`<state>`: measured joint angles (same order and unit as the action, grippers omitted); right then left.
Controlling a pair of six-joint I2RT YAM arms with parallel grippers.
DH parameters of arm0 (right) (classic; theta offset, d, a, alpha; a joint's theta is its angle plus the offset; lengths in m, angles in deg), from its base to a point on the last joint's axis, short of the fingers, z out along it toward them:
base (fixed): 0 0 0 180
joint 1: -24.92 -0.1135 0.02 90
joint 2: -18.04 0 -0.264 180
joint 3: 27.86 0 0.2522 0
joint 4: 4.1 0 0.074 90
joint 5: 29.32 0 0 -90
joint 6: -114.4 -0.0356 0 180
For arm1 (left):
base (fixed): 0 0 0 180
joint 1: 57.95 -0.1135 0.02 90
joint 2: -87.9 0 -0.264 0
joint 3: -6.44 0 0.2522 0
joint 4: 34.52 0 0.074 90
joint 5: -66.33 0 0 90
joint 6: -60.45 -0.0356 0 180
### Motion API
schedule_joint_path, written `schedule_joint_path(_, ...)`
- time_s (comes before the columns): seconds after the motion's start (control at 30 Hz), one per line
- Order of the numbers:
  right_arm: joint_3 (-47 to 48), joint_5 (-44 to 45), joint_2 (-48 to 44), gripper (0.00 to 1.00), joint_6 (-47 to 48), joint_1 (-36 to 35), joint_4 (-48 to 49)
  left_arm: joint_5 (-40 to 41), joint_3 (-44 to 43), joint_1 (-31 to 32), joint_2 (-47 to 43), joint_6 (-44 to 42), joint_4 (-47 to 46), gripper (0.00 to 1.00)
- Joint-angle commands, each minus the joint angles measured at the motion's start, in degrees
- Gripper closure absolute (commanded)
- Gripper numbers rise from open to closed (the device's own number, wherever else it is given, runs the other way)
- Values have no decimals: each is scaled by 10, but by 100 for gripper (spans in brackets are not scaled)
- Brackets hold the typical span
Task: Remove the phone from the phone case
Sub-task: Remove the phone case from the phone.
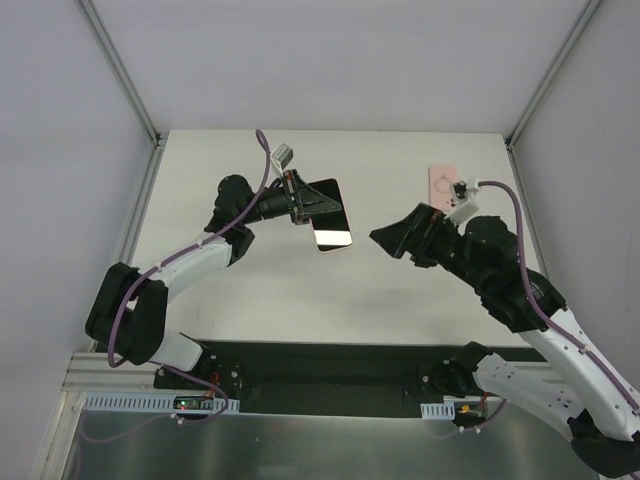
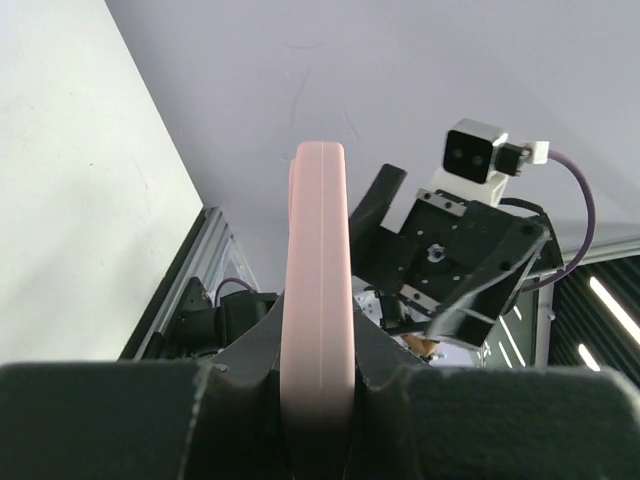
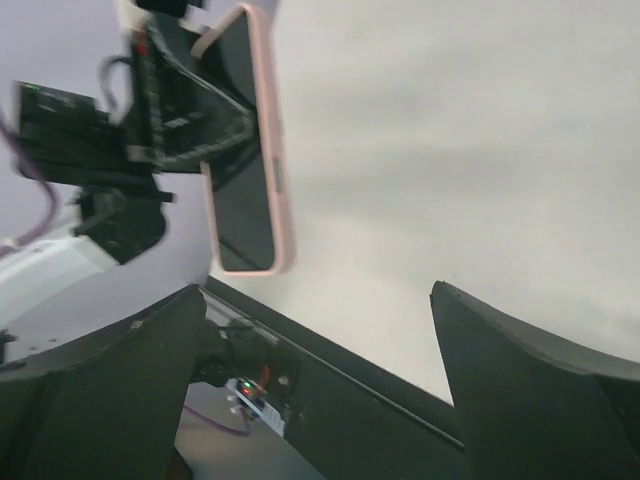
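My left gripper is shut on a phone with a dark glossy screen and a pink rim, held above the table's middle, screen up. In the left wrist view the pink edge stands clamped between the pads. My right gripper is open and empty, just right of the phone and apart from it, fingers pointing at it. The right wrist view shows the phone ahead of the open fingers. A flat pink case-like piece with a round cut-out lies on the table at the far right.
The white table is walled by white panels at left, back and right. A black strip with the arm bases runs along the near edge. The right arm's wrist camera faces the left wrist view.
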<state>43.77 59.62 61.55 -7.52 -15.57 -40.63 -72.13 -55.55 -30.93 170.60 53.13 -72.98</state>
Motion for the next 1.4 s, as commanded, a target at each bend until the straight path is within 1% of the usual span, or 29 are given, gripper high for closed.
schedule_joint_path(0.0,15,68,32,3,28,-25,-119,-5,-34,0,-33,-37,12,100)
schedule_joint_path(0.13,34,76,52,2,37,-44,-114,-4,-35,1,-41,-53,38,100)
schedule_joint_path(0.33,60,66,83,2,48,-60,-98,-2,-33,1,-48,-61,54,100)
schedule_joint_path(0.57,68,64,97,2,49,-71,-87,-1,-28,1,-55,-63,60,100)
schedule_joint_path(1.03,72,88,123,2,47,-76,-99,-1,-32,1,-60,-61,60,100)
schedule_joint_path(1.37,42,116,146,2,43,-77,-98,2,-28,0,-70,-55,56,100)
